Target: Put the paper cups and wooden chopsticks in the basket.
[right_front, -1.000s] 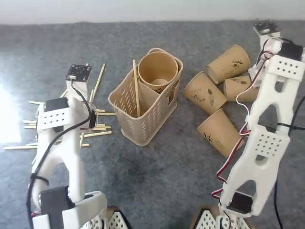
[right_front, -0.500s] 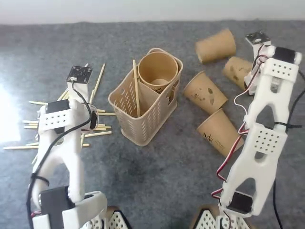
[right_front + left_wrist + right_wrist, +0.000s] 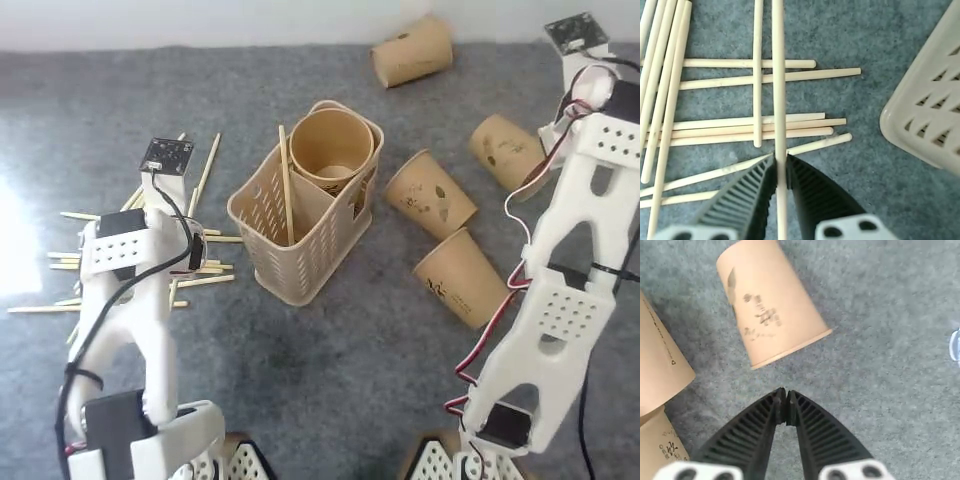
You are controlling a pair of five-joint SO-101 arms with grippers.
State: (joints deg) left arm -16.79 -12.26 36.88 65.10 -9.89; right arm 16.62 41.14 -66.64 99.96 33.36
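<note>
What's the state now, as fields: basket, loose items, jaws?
basket: nested cups in one compartment, one chopstick standing in the other
loose cups: four on their sides, right of basket
loose chopsticks: scattered left of basket
left jaws: shut on a chopstick
right jaws: shut, empty, near a cup

The left arm (image 3: 122,300) is extended forward and bent down at the wrist. The left gripper (image 3: 780,164) is pointed downward, its fingers (image 3: 747,185) closed around a chopstick (image 3: 778,75). The right arm (image 3: 572,260) is stretched far forward. The right gripper (image 3: 785,397) is raised above the surface, fingertips pressed together.
</note>
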